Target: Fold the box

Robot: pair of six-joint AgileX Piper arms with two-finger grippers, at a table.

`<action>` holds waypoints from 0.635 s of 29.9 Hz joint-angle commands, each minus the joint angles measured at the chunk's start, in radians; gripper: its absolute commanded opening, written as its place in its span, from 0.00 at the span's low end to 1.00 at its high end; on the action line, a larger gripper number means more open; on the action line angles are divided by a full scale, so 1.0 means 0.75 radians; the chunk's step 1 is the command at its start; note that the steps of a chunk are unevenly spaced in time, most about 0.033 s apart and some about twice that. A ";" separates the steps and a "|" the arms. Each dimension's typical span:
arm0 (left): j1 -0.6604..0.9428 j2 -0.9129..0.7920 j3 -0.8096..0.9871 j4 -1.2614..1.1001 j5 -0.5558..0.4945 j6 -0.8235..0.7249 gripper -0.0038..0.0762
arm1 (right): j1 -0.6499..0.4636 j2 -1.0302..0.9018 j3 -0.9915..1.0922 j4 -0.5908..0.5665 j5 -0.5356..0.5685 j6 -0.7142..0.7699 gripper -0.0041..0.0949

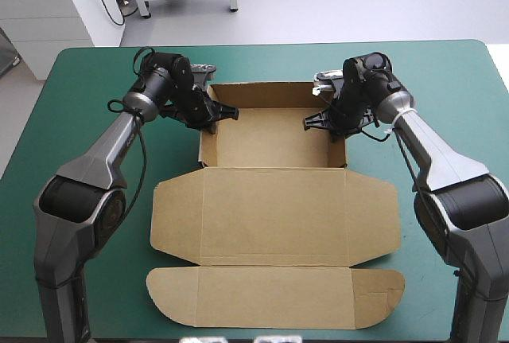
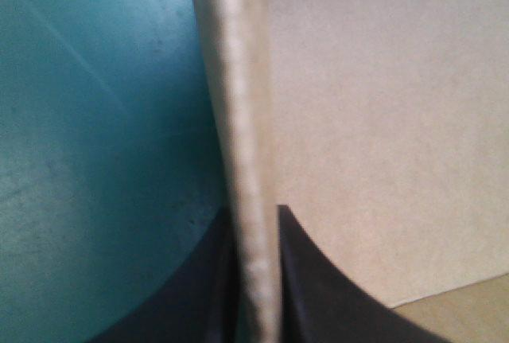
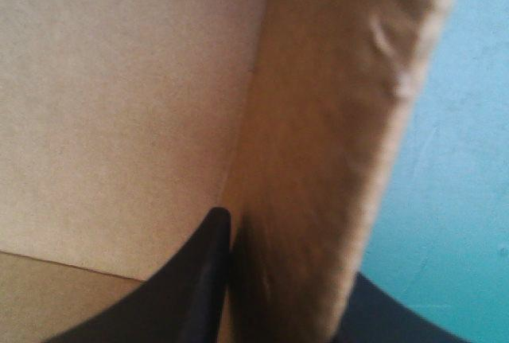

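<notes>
The brown box (image 1: 274, 216) lies mid-table as an open tray, its walls raised at the far end. The lid and its rounded flaps lie flat toward the near edge. My left gripper (image 1: 213, 116) sits on the tray's left wall, and my right gripper (image 1: 326, 120) on the right wall. In the left wrist view the wall's edge (image 2: 242, 120) runs up between the black fingers (image 2: 326, 287) of the left gripper (image 2: 254, 224), shut on it. In the right wrist view the right gripper (image 3: 286, 263) is opening around the right wall (image 3: 334, 120), with one finger (image 3: 199, 279) inside the tray.
The teal-green cover (image 1: 79, 80) shows on both sides of the box and beyond its far wall. The lid's outermost flap (image 1: 270, 295) reaches close to the table's near edge.
</notes>
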 commanded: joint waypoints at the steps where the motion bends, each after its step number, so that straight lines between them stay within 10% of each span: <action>1: -0.014 -0.089 -0.045 -0.053 0.069 0.023 0.34 | -0.007 -0.073 -0.034 -0.009 0.012 -0.029 0.50; 7: -0.014 -0.089 -0.047 -0.013 0.069 0.017 0.67 | -0.007 -0.073 -0.034 -0.064 -0.010 0.033 0.74; 19: -0.014 -0.113 -0.400 0.046 0.069 0.017 0.58 | -0.007 -0.099 -0.300 -0.142 0.013 0.135 0.75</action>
